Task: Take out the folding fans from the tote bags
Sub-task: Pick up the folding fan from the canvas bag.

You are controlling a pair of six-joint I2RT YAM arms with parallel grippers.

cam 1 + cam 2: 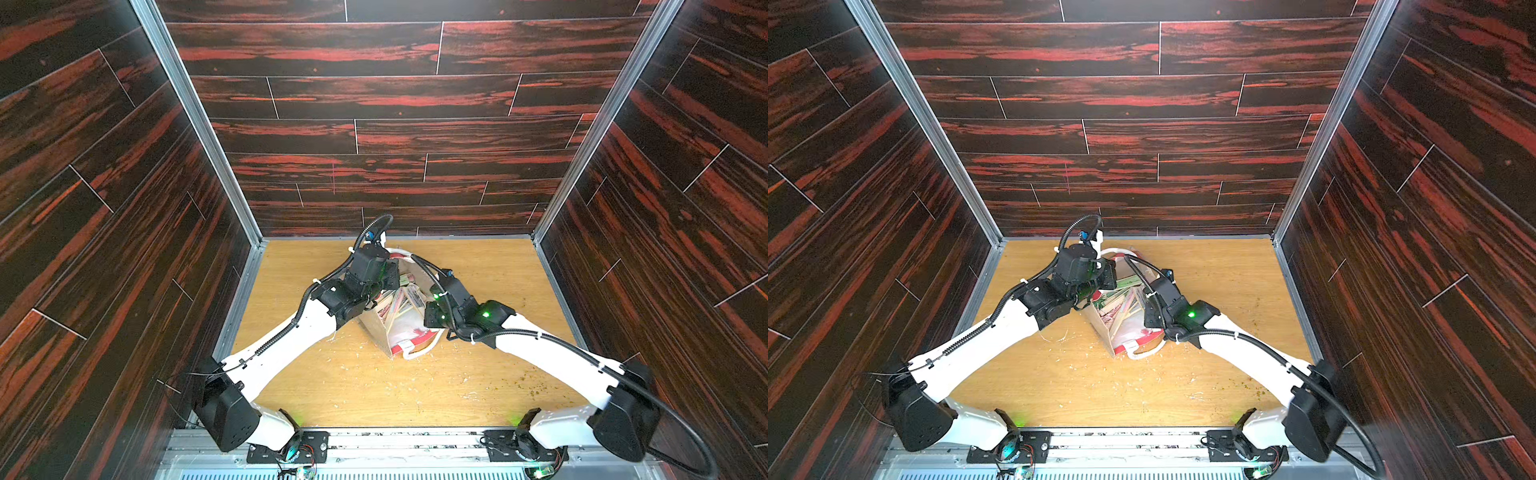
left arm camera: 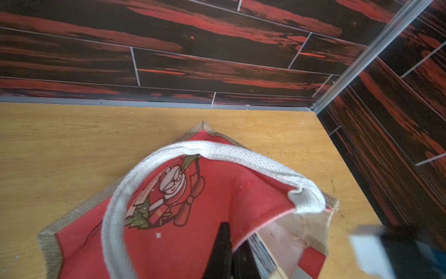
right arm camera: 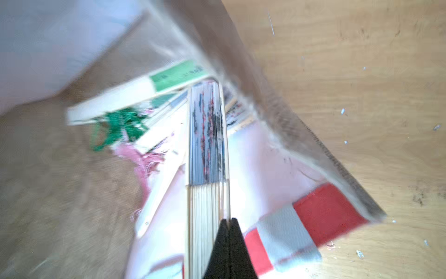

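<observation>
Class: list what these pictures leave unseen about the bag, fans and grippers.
Number of folding fans: arms cover the tote bag mouth in both top views; right wrist view blurred.
Fan in right gripper: handle end cut off, right wrist view's edge.
Left gripper: mostly cut off, left wrist view's edge.

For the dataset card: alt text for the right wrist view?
Right gripper shut on the edge of a closed folding fan with a black-grey printed top, inside the tote bag. Under it lie more fans, one green-topped, with green and pink tassels; the picture is blurred.
</observation>
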